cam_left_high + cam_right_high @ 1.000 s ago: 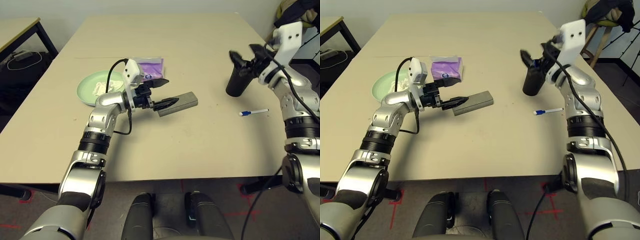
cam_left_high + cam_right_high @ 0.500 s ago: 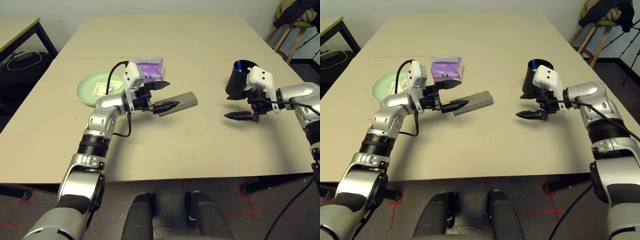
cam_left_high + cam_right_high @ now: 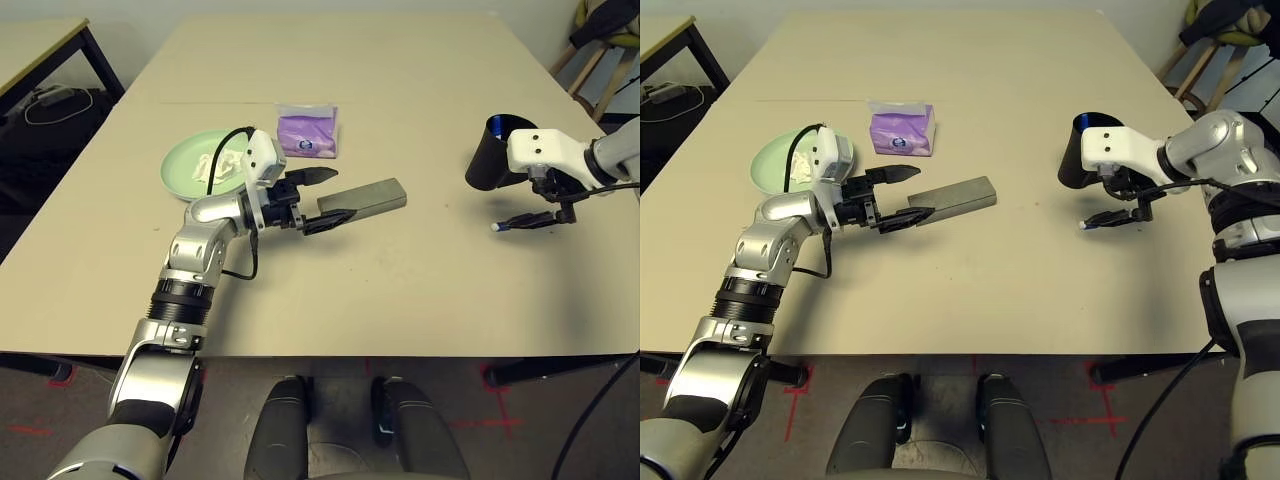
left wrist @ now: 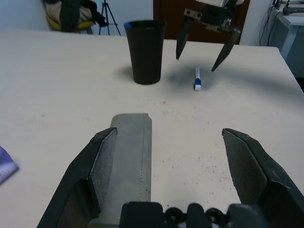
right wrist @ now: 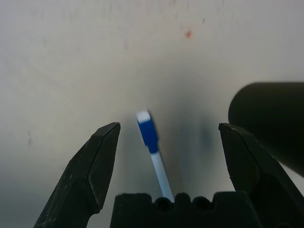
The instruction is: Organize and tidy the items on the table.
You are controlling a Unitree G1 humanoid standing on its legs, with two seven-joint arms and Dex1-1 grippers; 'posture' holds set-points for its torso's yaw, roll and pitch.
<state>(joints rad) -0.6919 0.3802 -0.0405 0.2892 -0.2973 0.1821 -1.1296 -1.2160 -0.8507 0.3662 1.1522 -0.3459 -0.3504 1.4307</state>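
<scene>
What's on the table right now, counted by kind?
Plate: 1
Tissue: 1
Tissue pack: 1
Case: 1
Cup: 1
Pen: at least 2
Total: at least 7

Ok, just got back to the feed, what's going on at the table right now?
The robot is mid-tidy, holding nothing. Its left gripper is open and level at the near end of the grey-green oblong glasses case, one finger alongside it. Its right gripper hangs open, pointing down over the small white pen with a blue cap, next to the upright black cup. The purple tissue pack and the light green round plate with crumpled white tissue sit untouched.
</scene>
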